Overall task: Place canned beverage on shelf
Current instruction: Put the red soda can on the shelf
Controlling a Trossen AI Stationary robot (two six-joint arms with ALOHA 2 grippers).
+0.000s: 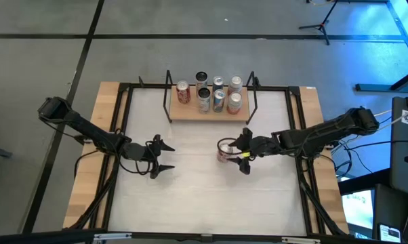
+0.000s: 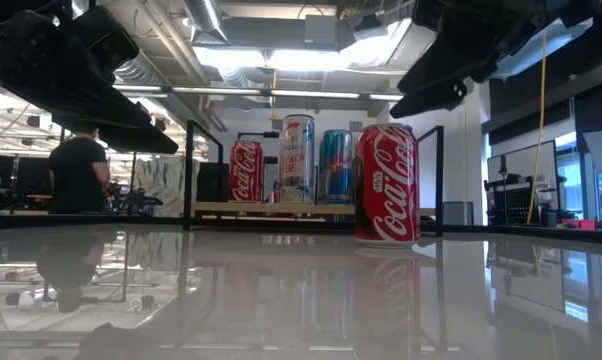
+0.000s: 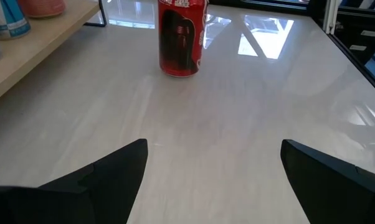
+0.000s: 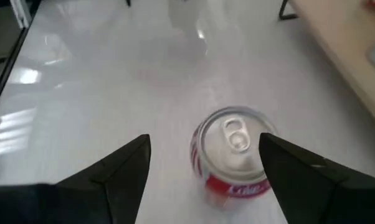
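Red cola can (image 1: 225, 152) with white script and a silver top with pull tab stands upright on the white desk (image 1: 190, 196), at about 5 o'clock from the shelf (image 1: 209, 110), apart from it. The right gripper (image 1: 242, 150) hangs just above the can with fingers spread, not touching it. The left gripper (image 1: 165, 156) waits at 9 o'clock of the can, fingers spread. Seven other cans (image 1: 219, 99) stand on the light-wood shelf.

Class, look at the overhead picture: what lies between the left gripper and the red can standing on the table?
Only bare white tabletop separates the left gripper from the red can, seen in the high view.
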